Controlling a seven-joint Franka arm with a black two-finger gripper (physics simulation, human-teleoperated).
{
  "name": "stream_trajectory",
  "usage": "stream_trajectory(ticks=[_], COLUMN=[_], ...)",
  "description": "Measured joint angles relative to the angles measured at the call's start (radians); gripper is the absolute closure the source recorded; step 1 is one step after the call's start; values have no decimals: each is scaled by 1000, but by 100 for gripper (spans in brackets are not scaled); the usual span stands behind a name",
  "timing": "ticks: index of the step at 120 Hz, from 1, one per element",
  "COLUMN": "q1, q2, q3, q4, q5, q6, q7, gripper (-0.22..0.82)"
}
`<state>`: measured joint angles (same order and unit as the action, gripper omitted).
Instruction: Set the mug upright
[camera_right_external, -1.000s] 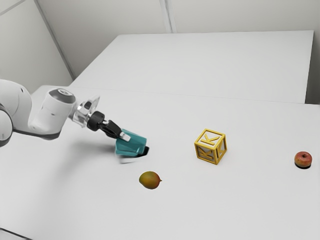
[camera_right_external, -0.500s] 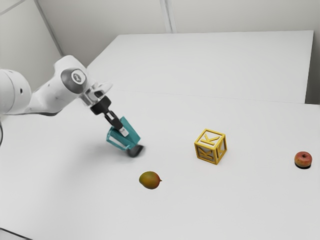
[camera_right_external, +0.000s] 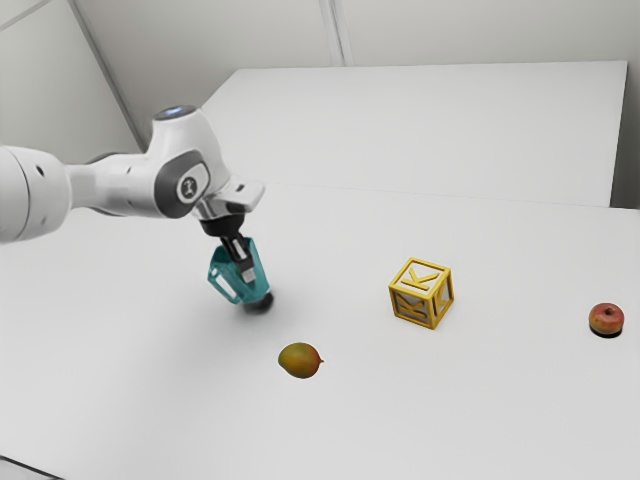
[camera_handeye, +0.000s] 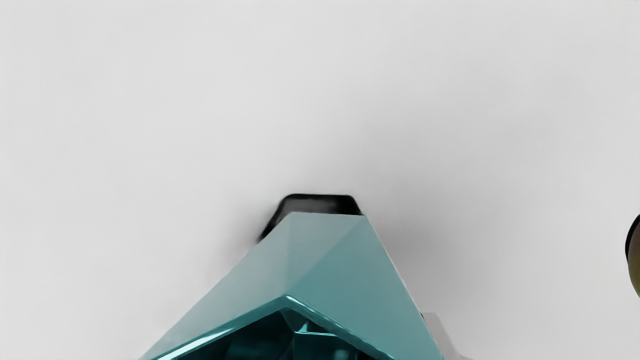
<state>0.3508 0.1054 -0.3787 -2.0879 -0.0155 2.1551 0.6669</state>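
Before pale walls (camera_right_external: 210, 35), at the exterior view's left of a white table (camera_right_external: 450, 400), a tilted teal mug (camera_right_external: 257, 289) was gripped by the black claw (camera_right_external: 248, 273).

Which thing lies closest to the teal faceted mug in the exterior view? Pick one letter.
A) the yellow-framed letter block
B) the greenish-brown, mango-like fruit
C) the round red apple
B: the mango-like fruit lies nearest the mug, while the block and the apple sit farther off, toward the exterior view's right.
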Motion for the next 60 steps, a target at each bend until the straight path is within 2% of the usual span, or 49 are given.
stream_trajectory(ticks=[60], q1=[3], q2=[-37], q3=[-49], q4=[-101], q5=[50], q6=[52], q7=[-290], gripper=[79])
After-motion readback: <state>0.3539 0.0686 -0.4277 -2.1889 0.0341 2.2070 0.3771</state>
